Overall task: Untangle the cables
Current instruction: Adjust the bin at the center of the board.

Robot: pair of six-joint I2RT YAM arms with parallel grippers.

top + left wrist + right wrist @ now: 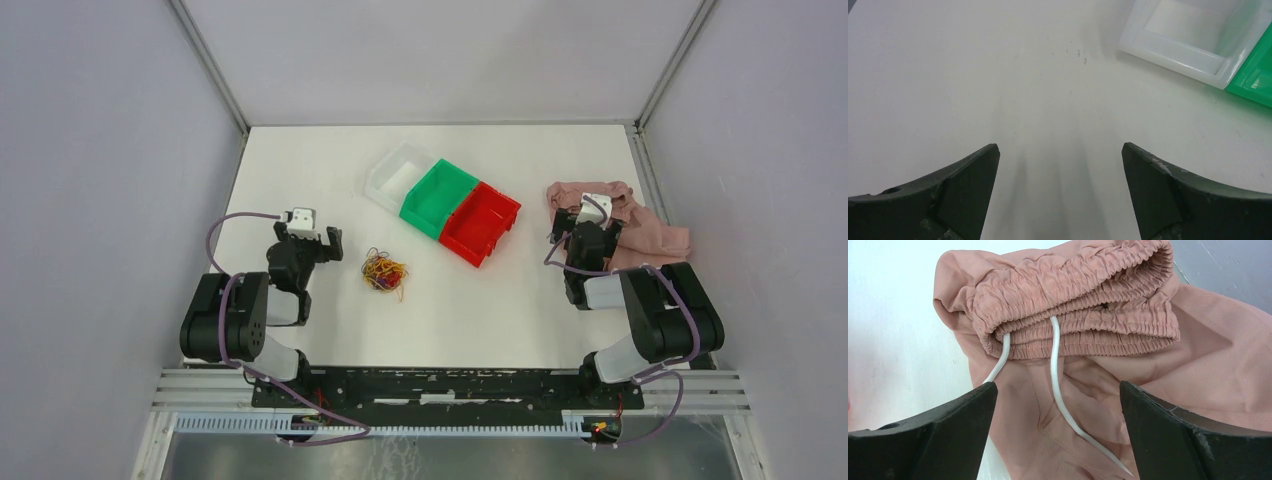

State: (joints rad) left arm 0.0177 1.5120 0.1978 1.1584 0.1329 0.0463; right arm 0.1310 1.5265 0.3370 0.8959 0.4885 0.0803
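Note:
The cables (384,271) lie in one small clump of yellow-orange, dark red and dark wires on the white table, left of centre in the top view. My left gripper (318,240) stands open to the left of the clump, apart from it. In the left wrist view its fingers (970,190) frame bare table and the cables do not show. My right gripper (1058,390) is open at the far right, hovering over the pink cloth (1098,365) with its white drawstring (1058,385) between the fingers, holding nothing.
Three bins sit side by side behind the cables: white (398,176), green (438,196), red (480,221). The pink cloth (655,238) lies by the table's right edge. Grey walls enclose the table on three sides.

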